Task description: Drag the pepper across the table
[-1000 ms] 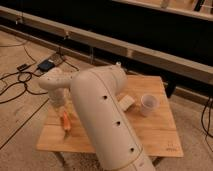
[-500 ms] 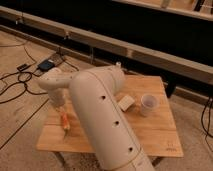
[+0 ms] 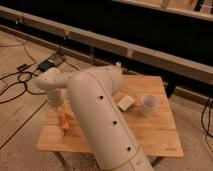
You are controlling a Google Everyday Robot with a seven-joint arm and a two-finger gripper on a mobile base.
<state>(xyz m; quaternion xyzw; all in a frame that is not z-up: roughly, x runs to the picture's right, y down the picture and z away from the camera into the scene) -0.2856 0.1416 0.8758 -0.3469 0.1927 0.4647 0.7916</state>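
Note:
The small orange-red pepper (image 3: 64, 122) lies near the left edge of the light wooden table (image 3: 150, 136). My gripper (image 3: 59, 108) hangs from the white wrist at the left and comes down on the pepper's far end, shut on it. The big white arm (image 3: 100, 115) runs from the bottom centre across the table and hides its middle.
A white cup (image 3: 148, 104) stands on the right half of the table, with a small tan block (image 3: 125, 102) beside it. Black cables and a power box (image 3: 47, 64) lie on the floor to the left. A dark wall with a rail runs behind the table.
The gripper has shut at the pepper's far end. The arm and the pepper have barely moved.

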